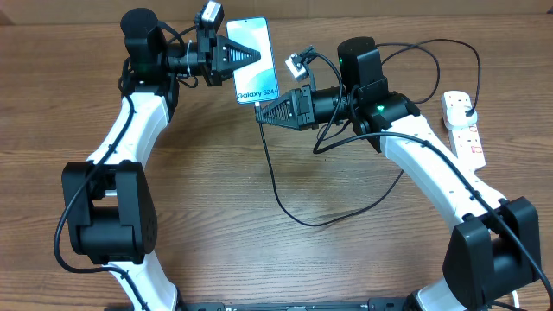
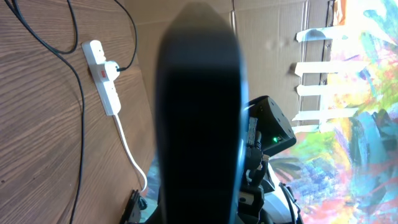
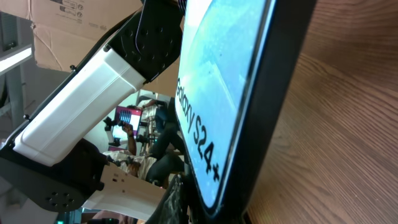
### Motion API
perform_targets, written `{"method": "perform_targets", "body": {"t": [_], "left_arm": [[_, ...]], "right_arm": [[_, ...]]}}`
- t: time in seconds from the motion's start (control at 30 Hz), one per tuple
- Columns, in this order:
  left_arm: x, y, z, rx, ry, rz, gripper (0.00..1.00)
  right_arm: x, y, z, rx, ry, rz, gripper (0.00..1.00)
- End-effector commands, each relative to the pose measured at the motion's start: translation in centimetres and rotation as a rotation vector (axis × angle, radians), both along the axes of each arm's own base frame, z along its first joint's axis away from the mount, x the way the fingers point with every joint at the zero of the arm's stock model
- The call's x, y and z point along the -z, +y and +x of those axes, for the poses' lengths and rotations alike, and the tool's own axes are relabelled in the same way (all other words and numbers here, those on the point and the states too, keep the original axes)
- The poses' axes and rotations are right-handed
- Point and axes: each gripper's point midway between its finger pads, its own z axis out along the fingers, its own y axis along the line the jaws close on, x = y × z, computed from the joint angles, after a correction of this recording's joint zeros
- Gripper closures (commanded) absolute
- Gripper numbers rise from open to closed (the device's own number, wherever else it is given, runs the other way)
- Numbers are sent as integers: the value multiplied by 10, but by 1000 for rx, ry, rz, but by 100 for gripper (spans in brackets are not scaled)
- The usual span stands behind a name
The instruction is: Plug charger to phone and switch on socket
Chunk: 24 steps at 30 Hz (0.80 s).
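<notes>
My left gripper (image 1: 251, 57) is closed on the phone (image 1: 259, 39) and holds it above the bench (image 1: 259, 259), screen up. My right gripper (image 1: 262, 113) is at the phone's lower end, where the charger (image 1: 285, 203) cable begins; it is shut. The socket (image 1: 464, 130) lies far right.

Phone (image 1: 256, 79) lit, face up, left gripper (image 1: 257, 56) clamped at its left edge, right gripper (image 1: 262, 112) at its lower end, charger (image 1: 321, 224) looping below, socket (image 1: 464, 130) far right.

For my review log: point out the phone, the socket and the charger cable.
phone (image 1: 253, 59), overhead view, middle of lit screen.
socket (image 1: 471, 138), overhead view, white body.
charger cable (image 1: 321, 225), overhead view, bottom of its loop.
</notes>
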Motion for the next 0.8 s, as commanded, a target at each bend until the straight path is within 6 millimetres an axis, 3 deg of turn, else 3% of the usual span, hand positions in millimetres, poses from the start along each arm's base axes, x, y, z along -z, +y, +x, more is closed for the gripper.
{"method": "perform_targets", "body": {"t": [0.0,0.77], "left_arm": [[-22,0,-17,69,-97,-1,96],[-22,9,-13,48,-67,0,96]], "right_arm": [[0,-5,10,37,-22,-6,96],[4,-6,15,69,-15,-30,96]]}}
